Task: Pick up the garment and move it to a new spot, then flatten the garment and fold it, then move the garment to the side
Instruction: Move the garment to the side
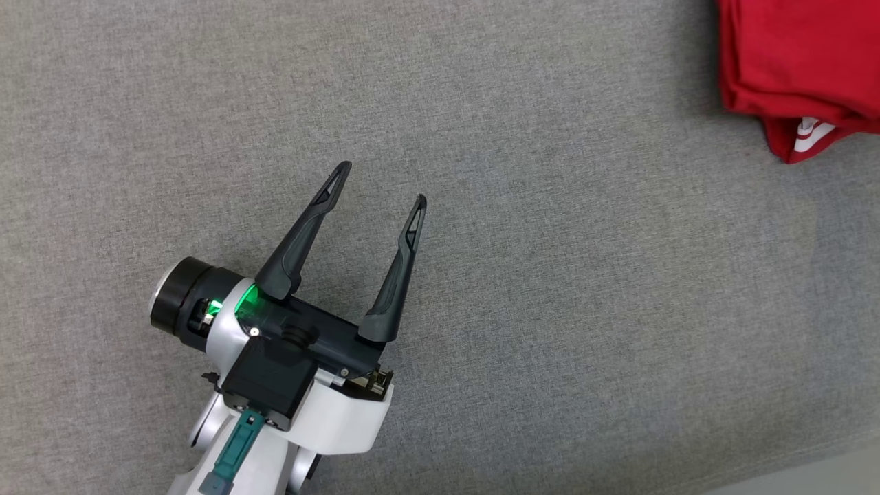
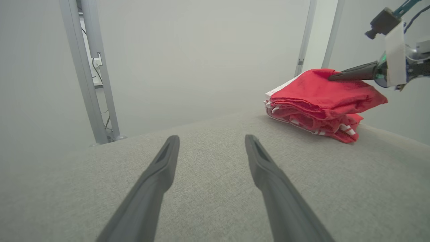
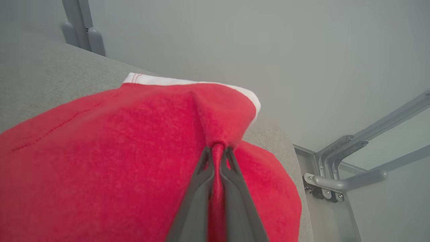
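The garment point(image 1: 797, 62) is a folded red cloth with white trim, lying at the far right corner of the grey fabric table point(image 1: 550, 309). In the left wrist view the garment point(image 2: 319, 101) is a stacked bundle with its top layer pulled up. My right gripper point(image 3: 217, 149) is shut on a pinch of that red top layer; its dark finger point(image 2: 352, 74) reaches in from the right. My left gripper point(image 1: 381, 182) stands open over bare table at the lower left, far from the garment, with nothing between its fingers point(image 2: 158, 174).
Grey metal frame posts point(image 2: 97, 84) stand beyond the table's far edge. A metal bracket and tube leg point(image 3: 339, 174) show past the table's corner beside the garment. The table's near right edge point(image 1: 811, 474) meets a paler floor.
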You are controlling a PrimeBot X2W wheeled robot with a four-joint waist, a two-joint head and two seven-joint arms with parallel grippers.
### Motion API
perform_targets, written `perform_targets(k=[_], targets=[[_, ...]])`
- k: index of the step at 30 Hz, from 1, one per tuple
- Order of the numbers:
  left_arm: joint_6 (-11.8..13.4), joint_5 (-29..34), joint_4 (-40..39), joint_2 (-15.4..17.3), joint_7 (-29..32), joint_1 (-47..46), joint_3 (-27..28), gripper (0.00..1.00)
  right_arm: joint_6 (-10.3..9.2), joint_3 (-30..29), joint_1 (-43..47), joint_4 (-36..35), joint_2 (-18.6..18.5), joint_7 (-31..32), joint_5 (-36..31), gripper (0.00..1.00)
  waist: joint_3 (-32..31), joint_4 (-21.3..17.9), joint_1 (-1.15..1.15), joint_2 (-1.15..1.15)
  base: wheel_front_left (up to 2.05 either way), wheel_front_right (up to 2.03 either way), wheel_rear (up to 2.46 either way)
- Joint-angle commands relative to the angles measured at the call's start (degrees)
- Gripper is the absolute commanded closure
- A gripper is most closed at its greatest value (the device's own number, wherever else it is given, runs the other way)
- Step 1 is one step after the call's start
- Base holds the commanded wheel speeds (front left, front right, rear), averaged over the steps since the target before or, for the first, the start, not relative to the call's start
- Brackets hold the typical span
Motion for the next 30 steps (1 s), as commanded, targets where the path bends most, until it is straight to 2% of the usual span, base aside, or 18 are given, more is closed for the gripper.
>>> perform_targets(k=[1,6,15,16,17,20,25,27,30], targets=[[0.2,0.3,-0.2,0.5,-0.2,-1.0,-0.1,0.0,-0.02,0.8,-1.4,1.2,-0.6,0.3,-0.8,1.0,0.4,0.1,0.0,0.0,0.0,0.0,0.0],[0.0,0.3,-0.2,1.0,-0.2,-1.7,-0.5,0.0,-0.03,3.2,-5.0,6.4,-0.2,0.3,-3.1,1.0,1.1,0.7,0.0,0.0,0.0,0.0,0.0],[0.2,-0.2,-0.3,1.1,-0.2,-2.6,-1.4,0.0,-0.03,7.1,-11.3,16.5,2.5,-1.9,-14.2,1.0,2.0,1.5,0.0,0.0,0.0,0.0,0.0],[0.1,-0.2,-0.2,1.1,-0.2,-2.6,-1.5,0.0,-0.03,7.5,-11.7,17.4,2.9,-2.2,-15.4,0.91,2.1,1.6,0.0,0.0,0.0,0.0,0.0],[0.1,-0.3,-0.2,1.1,-0.2,-2.7,-1.7,0.0,-0.03,7.6,-12.0,18.5,3.4,-2.4,-16.3,0.77,2.1,1.6,0.0,0.0,0.0,0.0,0.0],[0.0,-0.5,0.0,1.1,-0.2,-3.0,-2.0,0.0,-0.03,7.8,-13.0,21.2,4.7,-2.8,-19.3,0.01,2.0,1.9,0.0,0.0,0.0,0.0,0.0],[0.2,-0.8,0.4,1.0,-0.2,-3.2,-2.2,0.0,-0.03,6.0,-17.7,25.6,5.3,-3.3,-31.0,0.0,1.1,2.5,0.0,0.0,0.0,0.0,0.0],[0.6,-1.1,0.5,0.9,-0.2,-3.1,-2.1,0.0,-0.03,1.8,-18.3,23.1,6.6,-3.3,-35.4,0.0,0.5,2.7,0.0,0.0,0.0,0.0,0.0],[0.9,-1.7,0.8,0.6,-0.2,-2.7,-2.1,0.0,-0.03,-6.9,-14.1,17.0,8.9,-3.2,-39.9,0.0,-0.9,3.1,0.0,0.0,0.0,0.0,0.0]])
